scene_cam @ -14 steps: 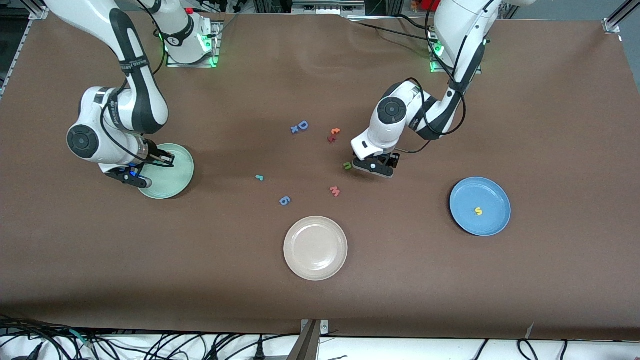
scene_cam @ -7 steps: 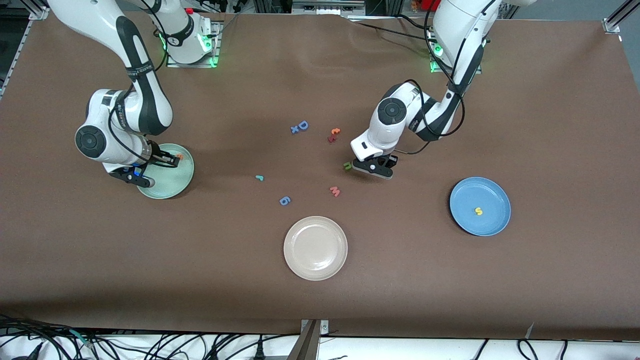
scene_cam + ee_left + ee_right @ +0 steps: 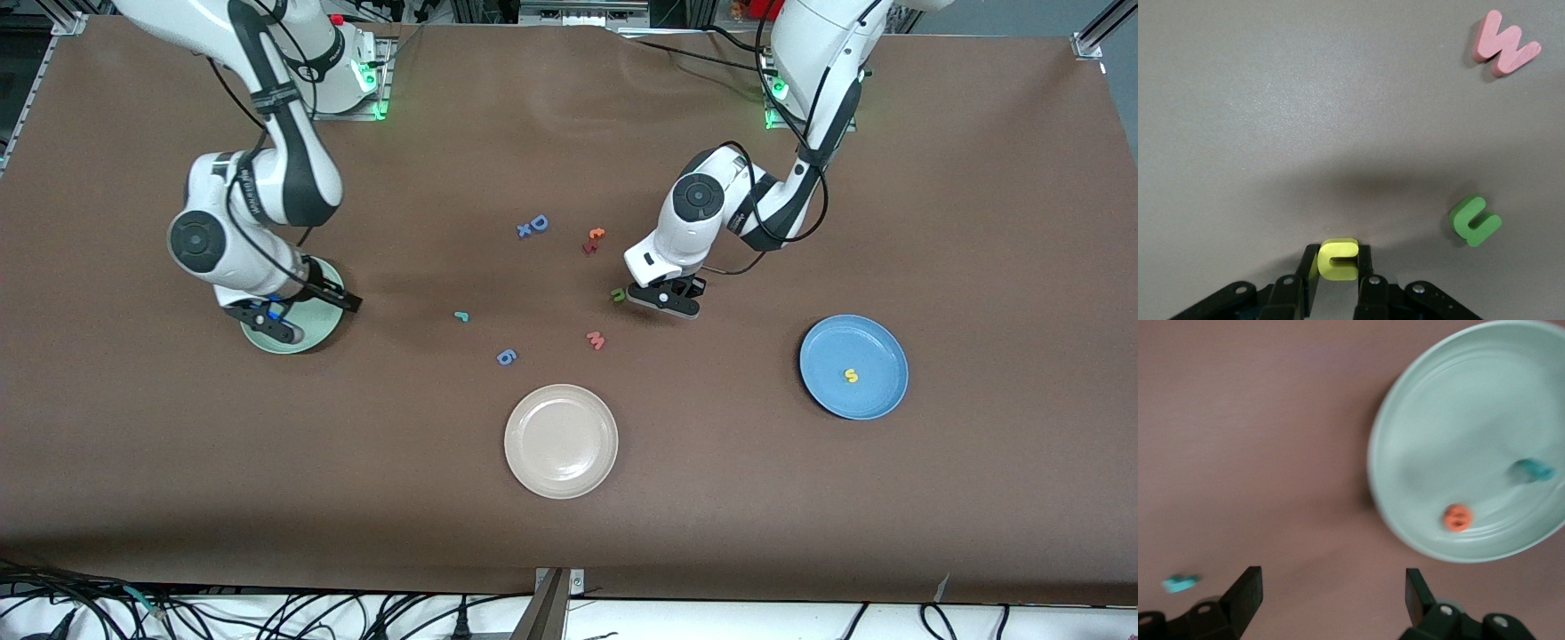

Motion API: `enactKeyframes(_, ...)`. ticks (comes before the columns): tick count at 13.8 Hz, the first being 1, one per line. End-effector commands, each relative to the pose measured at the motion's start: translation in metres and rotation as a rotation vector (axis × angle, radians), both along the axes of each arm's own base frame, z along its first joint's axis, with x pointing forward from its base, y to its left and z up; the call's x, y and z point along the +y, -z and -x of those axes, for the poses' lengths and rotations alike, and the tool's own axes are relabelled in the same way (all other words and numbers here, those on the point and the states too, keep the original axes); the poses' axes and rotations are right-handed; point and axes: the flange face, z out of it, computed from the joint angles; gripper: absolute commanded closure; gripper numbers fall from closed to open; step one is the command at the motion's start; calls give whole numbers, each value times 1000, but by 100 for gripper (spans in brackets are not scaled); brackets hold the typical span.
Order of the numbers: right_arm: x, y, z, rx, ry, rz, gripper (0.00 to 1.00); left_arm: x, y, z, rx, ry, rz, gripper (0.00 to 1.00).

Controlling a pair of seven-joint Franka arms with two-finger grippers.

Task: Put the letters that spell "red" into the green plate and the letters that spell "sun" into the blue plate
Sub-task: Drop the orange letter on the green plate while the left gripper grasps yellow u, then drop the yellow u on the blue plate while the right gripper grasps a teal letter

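My left gripper (image 3: pixel 1338 264) is down at the table and shut on the yellow "u" (image 3: pixel 1338 259), next to the olive-green "n" (image 3: pixel 1475 221) (image 3: pixel 617 294). The yellow "s" (image 3: pixel 852 375) lies in the blue plate (image 3: pixel 827 351). My right gripper (image 3: pixel 1333 587) is open and holds nothing. It hangs over the rim of the green plate (image 3: pixel 1438 400) (image 3: pixel 313 327) on the side toward the table's middle. The orange "e" (image 3: pixel 1457 517) and teal "d" (image 3: pixel 1531 470) lie in that plate. The teal "r" (image 3: pixel 460 316) (image 3: pixel 1179 583) rests on the bare table.
A pink "w" (image 3: pixel 596 340) (image 3: pixel 1505 43) and a blue "6" (image 3: pixel 506 357) lie near the middle. Farther from the front camera are a blue "D" (image 3: pixel 538 222) and orange and dark red letters (image 3: pixel 593 240). A beige plate (image 3: pixel 561 441) sits nearest the camera.
My right gripper opened, left the orange "e" in the green plate and moved toward the table's middle. My left gripper closed on the yellow "u".
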Motion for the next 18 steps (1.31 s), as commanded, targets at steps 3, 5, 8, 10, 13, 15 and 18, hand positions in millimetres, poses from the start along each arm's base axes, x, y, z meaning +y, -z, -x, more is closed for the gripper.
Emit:
enactKeyframes(3, 76, 22, -16, -59, 133, -48, 5, 12, -2, -17, -29, -15, -12, 85)
enactKeyframes(5, 104, 49, -12, -114, 156, -36, 6, 22, -7, -26, -35, -30, -11, 88)
enactKeyframes(8, 134, 72, -7, -178, 172, -36, 6, 54, -32, -60, -22, 27, -36, 90)
enactKeyframes(10, 145, 81, -3, -181, 154, -32, 6, 69, -42, -72, 9, 46, -60, 90)
enactKeyframes(13, 157, 86, 4, -186, 131, -31, 7, 114, -50, -90, 30, 47, -73, 90)
enactKeyframes(15, 162, 96, 10, -173, 119, -22, 9, 153, -60, -106, 24, 102, -67, 90)
enactKeyframes(18, 169, 103, 18, -159, 105, -13, 10, 197, -64, -118, 37, 131, -70, 90)
